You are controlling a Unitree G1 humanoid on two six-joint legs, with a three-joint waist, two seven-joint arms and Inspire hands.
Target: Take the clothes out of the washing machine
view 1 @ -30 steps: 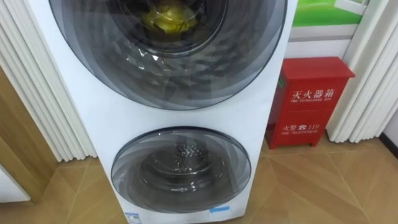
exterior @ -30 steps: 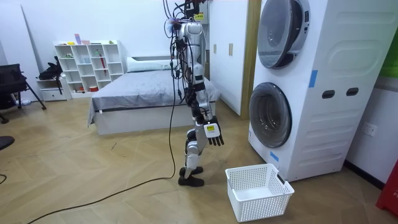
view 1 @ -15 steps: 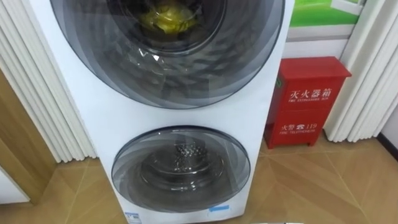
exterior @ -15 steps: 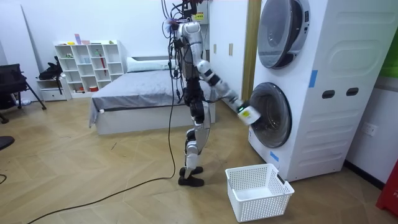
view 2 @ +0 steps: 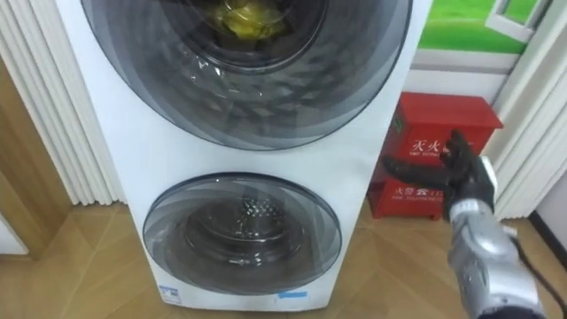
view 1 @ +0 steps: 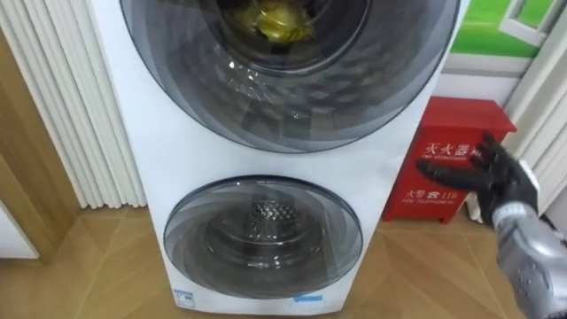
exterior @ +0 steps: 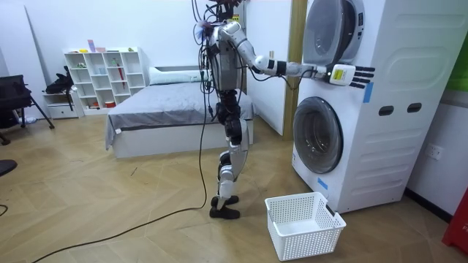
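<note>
The robot's right hand (view 1: 503, 182) is held out at chest height on the right, fingers straight and fanned apart, holding nothing. It hangs in front of a red cabinet (view 1: 461, 117) that stands on the floor just beside the right edge of a tall white washing machine (view 1: 168, 151). The hand appears to be just off the machine's right front edge and not touching it.

From the hand, the task's thing lies up and to the robot's left. A crumpled bundle of yellow clothes (view 1: 276, 21) sits inside the top drum, behind the large round upper door (view 1: 292, 102). That glass door is ajar, but it still stands between the hand and the clothes. The bundle is bunched up, with no clear long axis. The right hand is the one stretched toward the machine, so it is judged the one placed to reach the door, probably at its right rim.

Below, the round lower door (view 1: 263, 241) looks closed; through it only bare metal drum shows, with no laundry to be seen.

In the room view the robot stands upright facing the machine, arm stretched forward level with the bottom of the upper door. A white basket (exterior: 311, 245) sits on the wooden floor (exterior: 110, 212) near the machine's foot, and it is empty.
</note>
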